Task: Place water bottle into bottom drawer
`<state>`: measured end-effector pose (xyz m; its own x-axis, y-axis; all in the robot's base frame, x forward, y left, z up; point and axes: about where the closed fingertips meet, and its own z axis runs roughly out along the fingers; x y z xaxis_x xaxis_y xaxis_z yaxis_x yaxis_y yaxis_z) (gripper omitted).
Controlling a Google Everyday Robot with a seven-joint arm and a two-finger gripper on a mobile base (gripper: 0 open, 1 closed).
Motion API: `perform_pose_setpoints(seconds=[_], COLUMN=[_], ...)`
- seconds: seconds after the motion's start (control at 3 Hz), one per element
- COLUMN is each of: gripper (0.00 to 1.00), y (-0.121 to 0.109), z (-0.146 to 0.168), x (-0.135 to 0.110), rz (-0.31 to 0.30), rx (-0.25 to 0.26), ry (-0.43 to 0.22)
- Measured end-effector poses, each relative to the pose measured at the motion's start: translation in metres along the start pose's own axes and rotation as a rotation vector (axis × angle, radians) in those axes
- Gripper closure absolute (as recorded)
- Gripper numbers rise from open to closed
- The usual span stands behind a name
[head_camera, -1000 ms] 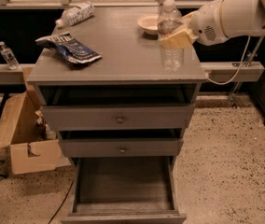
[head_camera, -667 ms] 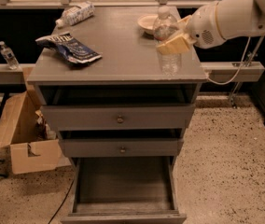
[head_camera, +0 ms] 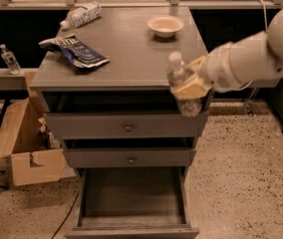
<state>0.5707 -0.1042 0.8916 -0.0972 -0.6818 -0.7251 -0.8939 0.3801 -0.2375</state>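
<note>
The clear ribbed plastic water bottle has come off the grey bench. It now hangs past the near right edge, seemingly pinched in the jaws of the cream gripper. The deep grey bottom drawer stands open below, to the left, so lowering is likely next.
</note>
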Motion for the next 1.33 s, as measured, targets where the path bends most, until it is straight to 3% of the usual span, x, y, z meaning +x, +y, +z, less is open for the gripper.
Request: perform_pose_setpoints(seconds=[0.67, 1.0, 1.33], gripper=[1.00, 1.00, 1.00], y=[0.056, 0.057, 0.077], z=[0.062, 0.064, 0.099], x=[0.103, 0.105, 0.142], rz=[0.166, 0.167, 0.187], rx=[0.036, 0.036, 0.034], ry=[0.094, 0.096, 0.151])
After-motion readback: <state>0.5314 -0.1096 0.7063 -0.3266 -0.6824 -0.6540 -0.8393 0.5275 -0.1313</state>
